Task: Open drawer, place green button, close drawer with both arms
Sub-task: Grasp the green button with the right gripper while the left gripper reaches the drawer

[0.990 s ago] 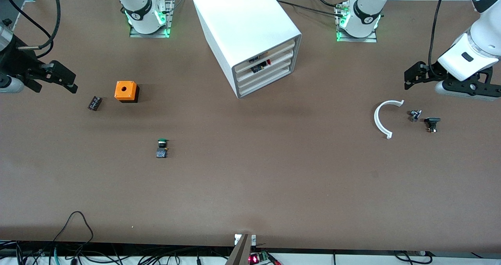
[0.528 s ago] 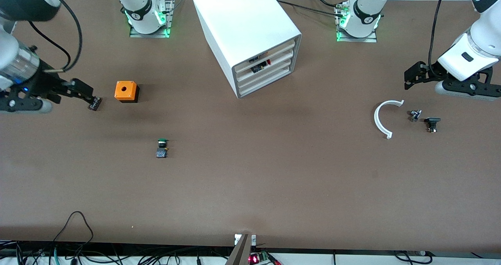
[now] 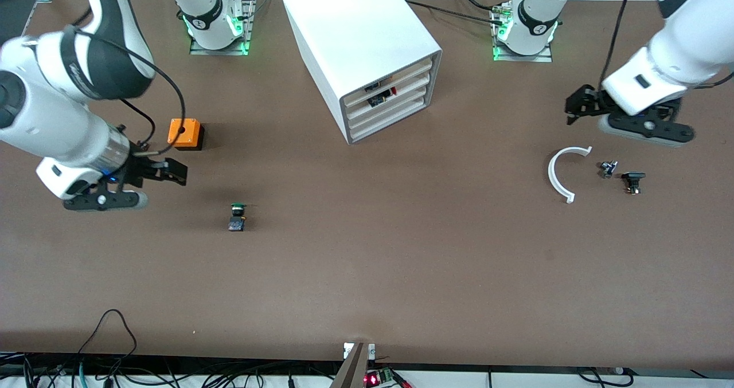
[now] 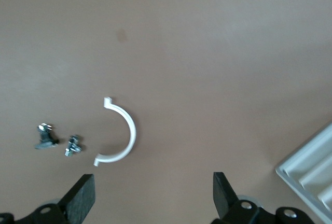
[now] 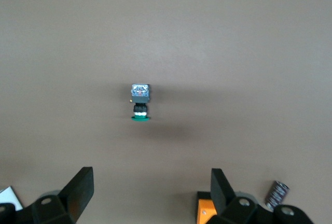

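Observation:
The white box cabinet (image 3: 367,44) stands at the middle of the table by the arms' bases. All four drawers are shut; the drawer (image 3: 395,108) is third from the top. One corner of the cabinet (image 4: 311,172) shows in the left wrist view. The green-capped button (image 3: 237,217) lies on the table nearer to the front camera than the cabinet, toward the right arm's end; it also shows in the right wrist view (image 5: 140,102). My right gripper (image 3: 175,173) is open and empty over the table between the orange cube and the button. My left gripper (image 3: 576,106) is open and empty over the table by the white arc.
An orange cube (image 3: 184,133) with a round hole sits near the right gripper, with a small dark cylinder (image 5: 275,195) beside it. A white arc (image 3: 559,173) and two small dark parts (image 3: 608,168) (image 3: 632,180) lie under the left arm.
My right arm has swung in from the table's edge, past the orange cube, toward the button. My left gripper has shifted a little toward the cabinet. Nothing on the table has moved.

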Tool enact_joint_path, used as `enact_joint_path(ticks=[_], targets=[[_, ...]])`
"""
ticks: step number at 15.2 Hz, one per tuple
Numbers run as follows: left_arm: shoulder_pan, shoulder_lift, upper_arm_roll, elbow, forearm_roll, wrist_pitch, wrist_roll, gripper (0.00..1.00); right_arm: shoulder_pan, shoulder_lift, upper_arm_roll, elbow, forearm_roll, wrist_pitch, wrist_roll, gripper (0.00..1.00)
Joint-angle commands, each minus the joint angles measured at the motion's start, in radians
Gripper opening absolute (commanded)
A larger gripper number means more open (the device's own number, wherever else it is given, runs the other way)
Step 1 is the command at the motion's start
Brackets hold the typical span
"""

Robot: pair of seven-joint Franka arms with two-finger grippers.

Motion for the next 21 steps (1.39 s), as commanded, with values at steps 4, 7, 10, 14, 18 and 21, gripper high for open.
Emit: enact_joint_path(ticks=[4, 7, 10, 14, 18, 21], targets=[[0.004, 0.065, -0.038, 0.000, -0.277, -0.062, 0.023, 1.00, 0.047, 0.142, -0.002, 0.008, 0.014, 0.161, 0.007, 1.00], [0.001, 0.117, -0.038, -0.001, -0.445, -0.056, 0.048, 1.00, 0.049, 0.228, -0.002, 0.004, 0.014, 0.261, 0.007, 1.00], [0.001, 0.183, -0.038, -0.044, -0.598, -0.033, 0.214, 1.00, 0.058, 0.292, -0.002, -0.013, 0.012, 0.348, 0.002, 1.00], [0.001, 0.194, -0.038, -0.204, -0.840, 0.064, 0.419, 1.00, 0.060, 0.365, -0.002, -0.022, 0.014, 0.404, 0.004, 1.00], [0.005, 0.223, -0.069, -0.290, -0.884, 0.101, 0.537, 0.96, 0.060, 0.383, -0.002, -0.054, 0.012, 0.420, 0.004, 1.00], [-0.001, 0.258, -0.070, -0.385, -1.011, 0.151, 0.693, 0.85, 0.058, 0.386, -0.002, -0.068, 0.014, 0.444, 0.004, 0.97]])
